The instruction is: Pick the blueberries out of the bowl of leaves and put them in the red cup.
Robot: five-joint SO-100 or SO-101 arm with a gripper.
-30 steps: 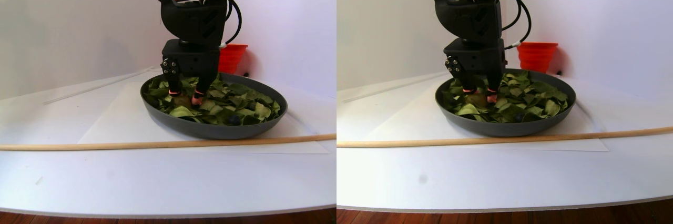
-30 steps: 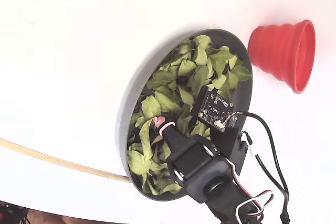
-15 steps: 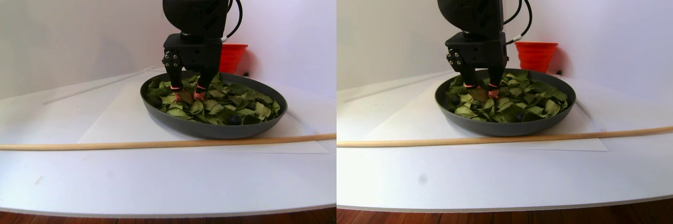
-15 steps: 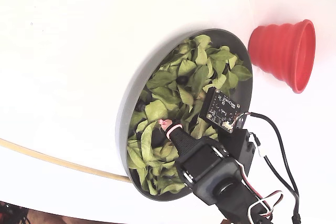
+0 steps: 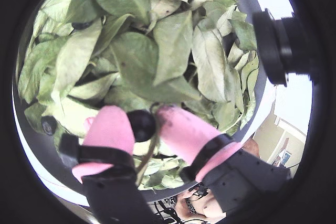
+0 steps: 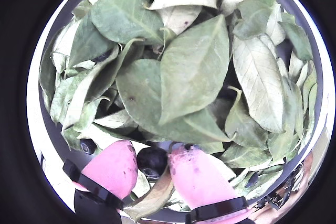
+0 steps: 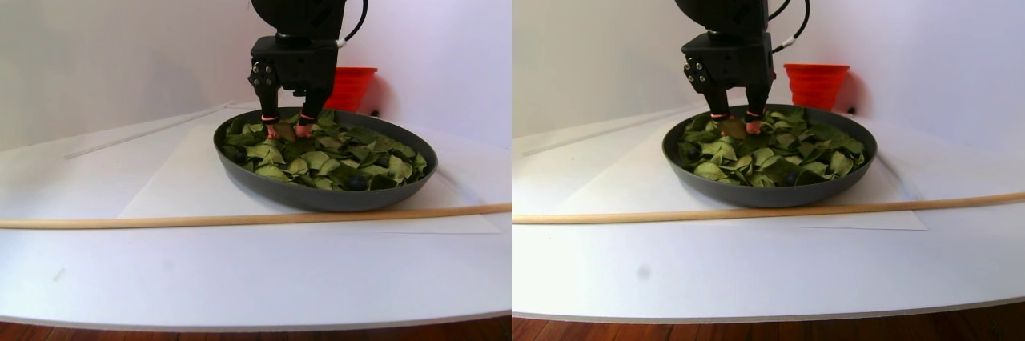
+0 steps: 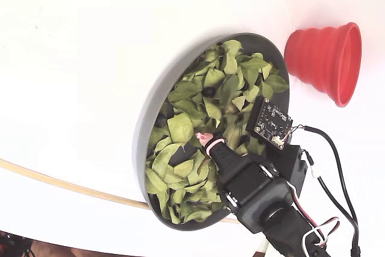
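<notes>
Pincer (image 6: 153, 165): pink rubbery fingertips (image 6: 111, 167) clamped on one round, dark, glossy blueberry (image 6: 151, 162) just above the matte grey bowl (image 8: 157, 92). Leaves (image 6: 194, 66) curled, veined (a brownish one hangs below the tips). Ribbed red cup (image 8: 328, 61) near the bowl on white surface (image 7: 240, 277).

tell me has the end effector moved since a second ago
Yes. In the stereo pair view the end effector has risen from among the leaves to about the bowl rim's height, with a blueberry pinched between its pink fingertips.
</notes>
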